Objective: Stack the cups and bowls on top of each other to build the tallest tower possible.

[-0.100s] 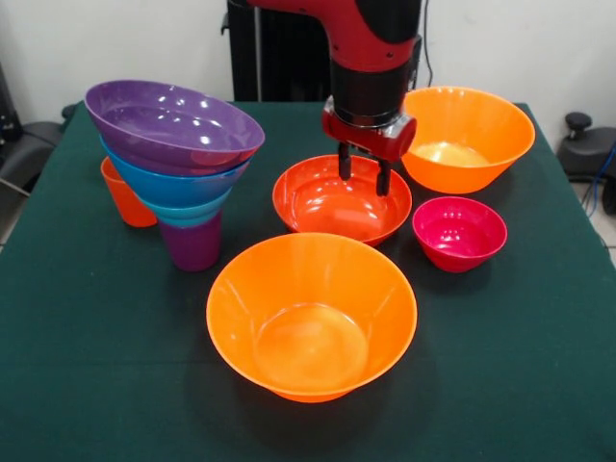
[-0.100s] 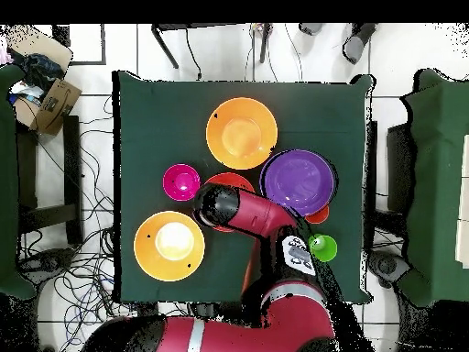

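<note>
Nearest the camera in the front view: large glossy orange plastic bowl, upright, empty, alone on the dark green tablecloth. At its 12 o'clock, the shallow red-orange plastic bowl. Red and black gripper hangs over that bowl's far part, fingers a little apart, holding nothing; tips look just inside the rim, contact unclear. Small magenta plastic bowl at 3 o'clock of the red-orange bowl, near but apart. Second large orange plastic bowl at 1 o'clock, upright. Tower at 9 o'clock: purple plastic tumbler, then small teal-blue bowl, large blue bowl, large purple bowl on top, leaning. Orange tumbler just beside the tower. Overhead: green tumbler at 5 o'clock of the purple bowl.
</note>
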### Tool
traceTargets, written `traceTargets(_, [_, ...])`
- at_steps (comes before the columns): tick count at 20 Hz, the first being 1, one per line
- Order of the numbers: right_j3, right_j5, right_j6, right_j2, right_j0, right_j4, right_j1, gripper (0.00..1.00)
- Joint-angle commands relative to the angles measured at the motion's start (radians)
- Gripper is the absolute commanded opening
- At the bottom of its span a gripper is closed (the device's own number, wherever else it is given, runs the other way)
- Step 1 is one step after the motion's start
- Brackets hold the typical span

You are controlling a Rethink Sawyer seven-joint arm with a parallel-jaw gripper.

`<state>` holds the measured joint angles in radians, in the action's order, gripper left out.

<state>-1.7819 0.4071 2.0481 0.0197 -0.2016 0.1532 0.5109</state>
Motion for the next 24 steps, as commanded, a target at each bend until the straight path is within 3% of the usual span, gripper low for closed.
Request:
traceTargets(1, [0.032,0.097,-0.088,-0.146,-0.034,-0.087,0.002,1.00])
traceTargets(6, [0.040,0.080,-0.072,-0.147,-0.026,-0.119,0.000,1.00])
traceTargets(14, [0.099,-0.014,0.024,-0.007,0.091,-0.196,-0.018,1.00])
traceTargets(24, [0.128,0.013,0.000,-0.052,0.069,-0.196,-0.033,1.00])
